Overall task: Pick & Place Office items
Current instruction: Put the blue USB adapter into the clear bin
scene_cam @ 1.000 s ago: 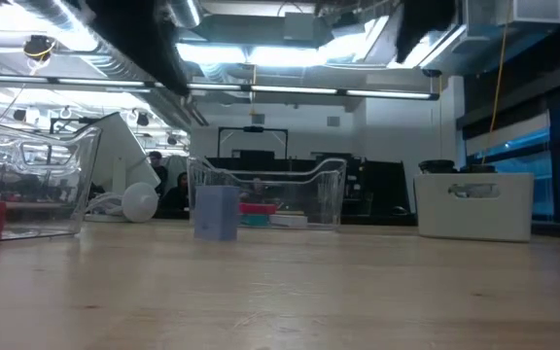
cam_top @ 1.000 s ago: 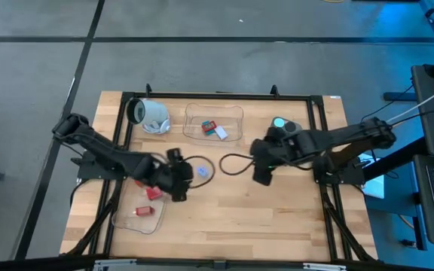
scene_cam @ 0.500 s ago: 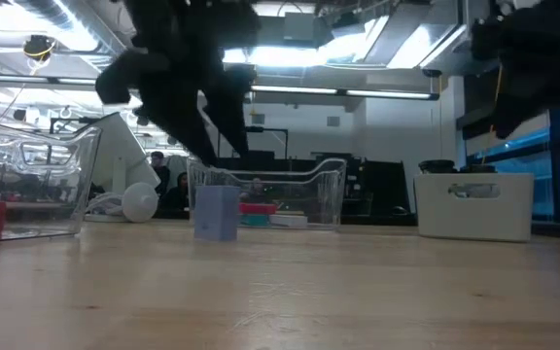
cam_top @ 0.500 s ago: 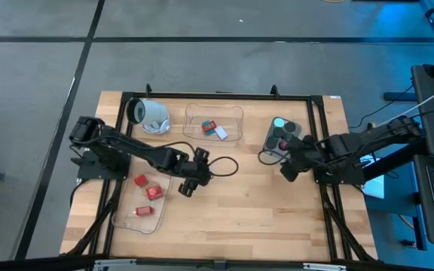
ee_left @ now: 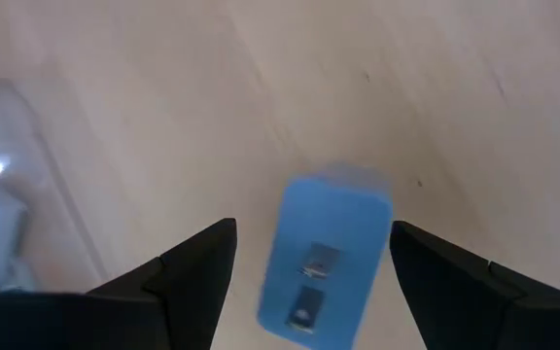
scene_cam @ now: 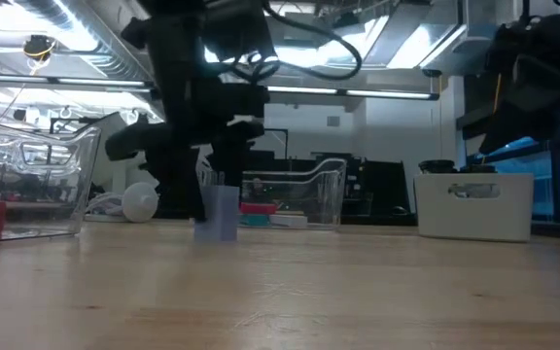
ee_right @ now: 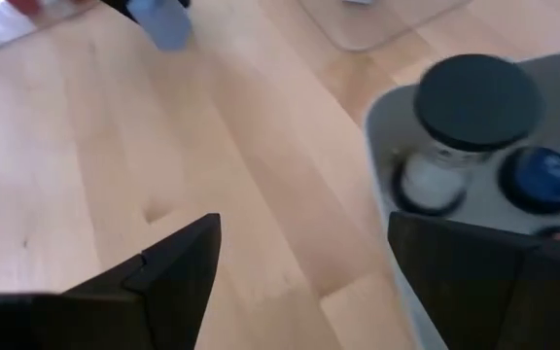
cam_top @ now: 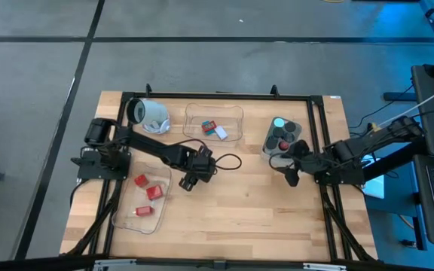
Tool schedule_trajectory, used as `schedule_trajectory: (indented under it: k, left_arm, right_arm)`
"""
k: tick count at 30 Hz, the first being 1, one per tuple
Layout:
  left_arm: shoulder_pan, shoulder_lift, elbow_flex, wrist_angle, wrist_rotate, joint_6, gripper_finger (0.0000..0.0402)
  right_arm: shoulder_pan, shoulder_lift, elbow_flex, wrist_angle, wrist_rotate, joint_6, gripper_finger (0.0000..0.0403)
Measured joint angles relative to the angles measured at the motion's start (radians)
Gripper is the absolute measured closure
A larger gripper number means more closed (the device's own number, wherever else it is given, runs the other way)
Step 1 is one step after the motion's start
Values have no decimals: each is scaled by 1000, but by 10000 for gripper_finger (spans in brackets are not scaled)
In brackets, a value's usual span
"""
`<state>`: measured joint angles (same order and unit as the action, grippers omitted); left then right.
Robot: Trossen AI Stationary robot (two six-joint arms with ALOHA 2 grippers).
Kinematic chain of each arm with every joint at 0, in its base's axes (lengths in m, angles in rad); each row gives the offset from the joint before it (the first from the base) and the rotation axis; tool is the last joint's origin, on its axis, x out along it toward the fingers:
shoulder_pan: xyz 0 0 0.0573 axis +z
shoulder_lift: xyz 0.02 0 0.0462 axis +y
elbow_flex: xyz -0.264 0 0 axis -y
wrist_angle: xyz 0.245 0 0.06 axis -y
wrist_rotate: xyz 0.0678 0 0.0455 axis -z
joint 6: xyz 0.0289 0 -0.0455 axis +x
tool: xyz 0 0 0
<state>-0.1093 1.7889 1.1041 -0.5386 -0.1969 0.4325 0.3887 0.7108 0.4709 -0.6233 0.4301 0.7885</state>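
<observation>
Lavender piece [ee_left: 324, 258] stands upright on the bare wood, framed between the spread fingers of my left gripper [ee_left: 311, 272], not yet touched by either one. I hold the jaws wide and straddling it so that a straight descent and a squeeze would take it across its narrow faces; that, I judge, is the step in hand. In the low view the same piece [scene_cam: 217, 212] sits just under my left gripper [scene_cam: 202, 185], in front of a clear tray [scene_cam: 304, 190] at the back. From above, the gripper [cam_top: 189, 181] hovers mid-table, just beside another clear tray [cam_top: 143, 197] holding red blocks [cam_top: 148, 187].

My right gripper [ee_right: 304, 253] is also open and holds nothing. It hangs beside the grey tub [ee_right: 397, 214], where a black knob [ee_right: 476, 102] and a blue-topped one [ee_right: 533, 173] already sit, so sorting seems partly done. From overhead it [cam_top: 291, 178] waits close to that tub [cam_top: 270, 147], well clear of my left arm's work. A white mug [cam_top: 151, 114] lies tipped at the far left.
</observation>
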Motion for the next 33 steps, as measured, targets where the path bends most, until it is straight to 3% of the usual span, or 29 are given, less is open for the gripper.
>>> schedule_trajectory:
  k: [9, 20, 26, 33]
  left_arm:
    - [9, 10, 0, -11, 62, -11, 148]
    - [5, 9, 0, -11, 64, -97, 282]
    - [4, -8, 0, -14, 81, -207, 286]
    - [-30, -145, 0, -29, 59, -344, 286]
  right_arm:
    - [13, -14, -135, 253, 0, -102, 102]
    - [14, -14, -282, 475, 60, -120, 102]
    - [13, -14, -307, 500, 150, -120, 102]
    - [13, -13, -309, 504, 177, -120, 102]
